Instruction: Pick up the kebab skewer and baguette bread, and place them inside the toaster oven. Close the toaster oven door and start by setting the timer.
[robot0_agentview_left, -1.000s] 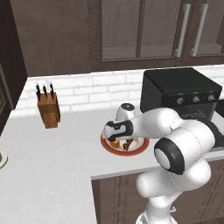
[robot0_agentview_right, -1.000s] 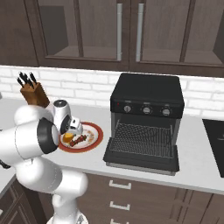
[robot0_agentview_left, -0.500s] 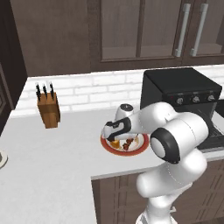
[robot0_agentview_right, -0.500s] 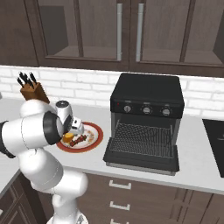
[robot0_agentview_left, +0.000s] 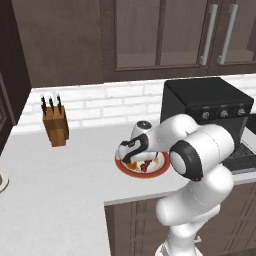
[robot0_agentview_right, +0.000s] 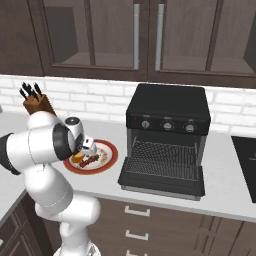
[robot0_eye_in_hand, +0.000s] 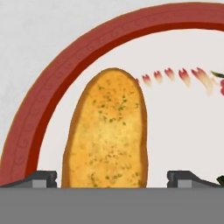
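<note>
Hand view: spread pincer (robot0_eye_in_hand: 112, 177) straddling golden-orange stubby baguette bread (robot0_eye_in_hand: 106, 135) on red-rimmed white plate (robot0_eye_in_hand: 65, 61).

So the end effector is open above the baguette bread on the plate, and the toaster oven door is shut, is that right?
Not quite: the toaster oven door hangs open, as the right base view shows. The rest holds: the open end effector straddles the baguette bread on the plate.

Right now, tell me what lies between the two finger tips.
In the hand view the baguette lies lengthwise between the open fingertips, nearer the left one, resting on the red-rimmed plate. Bare white plate fills the gap to the right tip.
</note>
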